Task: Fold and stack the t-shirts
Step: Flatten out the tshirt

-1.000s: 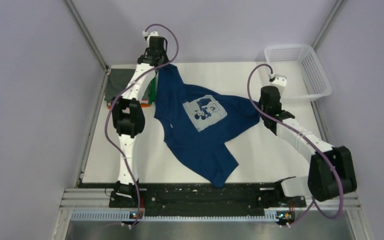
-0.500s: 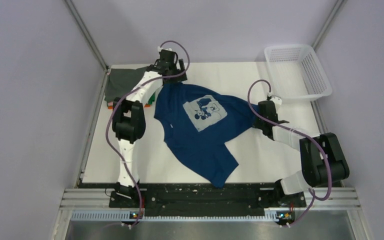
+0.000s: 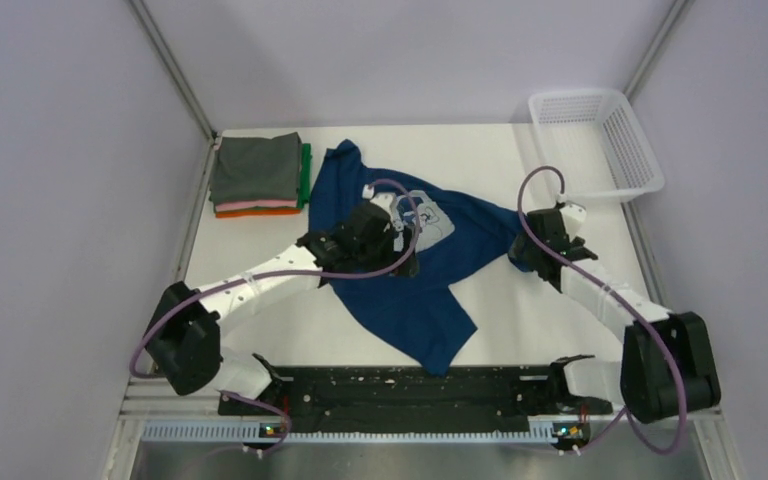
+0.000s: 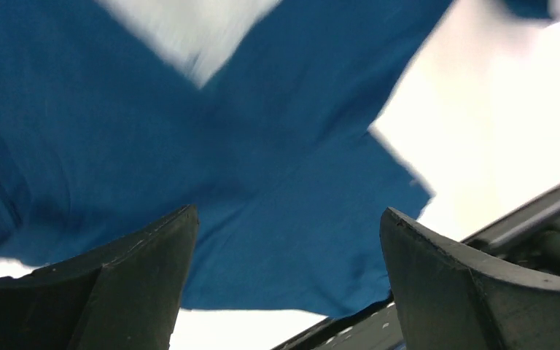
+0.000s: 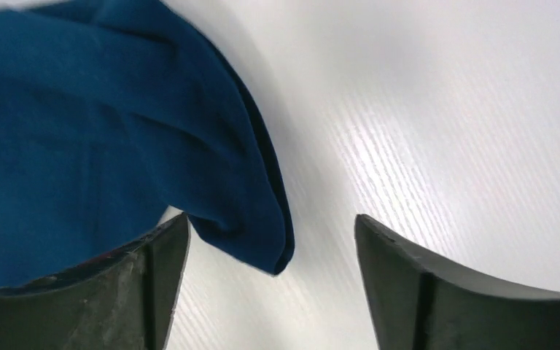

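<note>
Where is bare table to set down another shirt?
Bare table lies at the far side between the navy t-shirt and the basket, and near-right between shirt and right arm. Crowded: the middle, with left gripper and right gripper at the shirt; the folded stack fills far-left.

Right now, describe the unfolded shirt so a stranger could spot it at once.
Start from the white table: the navy t-shirt lies spread out across its middle. Unlike the folded stack in the far left corner, it is unfolded and dark blue, and it carries a pale grey square print.
</note>
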`<state>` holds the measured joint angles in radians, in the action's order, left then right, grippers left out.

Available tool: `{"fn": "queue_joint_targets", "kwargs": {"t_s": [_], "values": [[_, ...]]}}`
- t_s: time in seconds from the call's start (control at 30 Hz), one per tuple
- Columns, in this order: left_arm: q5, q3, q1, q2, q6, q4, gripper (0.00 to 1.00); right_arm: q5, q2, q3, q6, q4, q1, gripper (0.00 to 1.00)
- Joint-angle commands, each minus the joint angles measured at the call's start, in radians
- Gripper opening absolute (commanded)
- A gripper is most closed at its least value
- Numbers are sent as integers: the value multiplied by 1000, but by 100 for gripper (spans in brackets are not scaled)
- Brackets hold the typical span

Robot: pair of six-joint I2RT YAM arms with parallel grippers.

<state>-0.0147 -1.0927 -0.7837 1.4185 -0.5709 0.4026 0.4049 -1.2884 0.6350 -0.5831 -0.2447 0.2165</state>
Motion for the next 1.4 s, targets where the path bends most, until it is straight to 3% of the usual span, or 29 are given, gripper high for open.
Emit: {"fn": "queue_joint_targets", "kwargs": {"t_s": [0.0, 0.27, 0.43, 0.6, 0.7, 0.9, 1.0, 1.1, 1.37], "values": [[-8, 191, 3, 2, -158, -16, 99, 101, 219, 6, -34, -123, -8, 97], [-117, 165, 40, 144, -196, -38, 99, -80, 484, -113, 94, -19, -9, 99], [-148, 82, 166, 325, -184, -3, 99, -143, 515, -140, 136, 21, -9, 99], [-80, -30, 304, 480, -117, 37, 99, -181, 494, -142, 158, 44, -8, 99], [-74, -182, 345, 578, -50, 98, 99, -273, 466, -146, 172, 86, -9, 99], [-135, -713, 392, 837, 66, 325, 99, -422, 390, -143, 176, 125, -8, 99], [-147, -838, 392, 830, 85, 398, 98, -450, 377, -133, 176, 102, -7, 99], [-135, -715, 379, 660, 72, 364, 98, -471, 381, -116, 170, 51, -6, 97], [-227, 27, 247, 8, -105, 237, 99, -440, 410, -77, 176, -41, 73, 98]]}}
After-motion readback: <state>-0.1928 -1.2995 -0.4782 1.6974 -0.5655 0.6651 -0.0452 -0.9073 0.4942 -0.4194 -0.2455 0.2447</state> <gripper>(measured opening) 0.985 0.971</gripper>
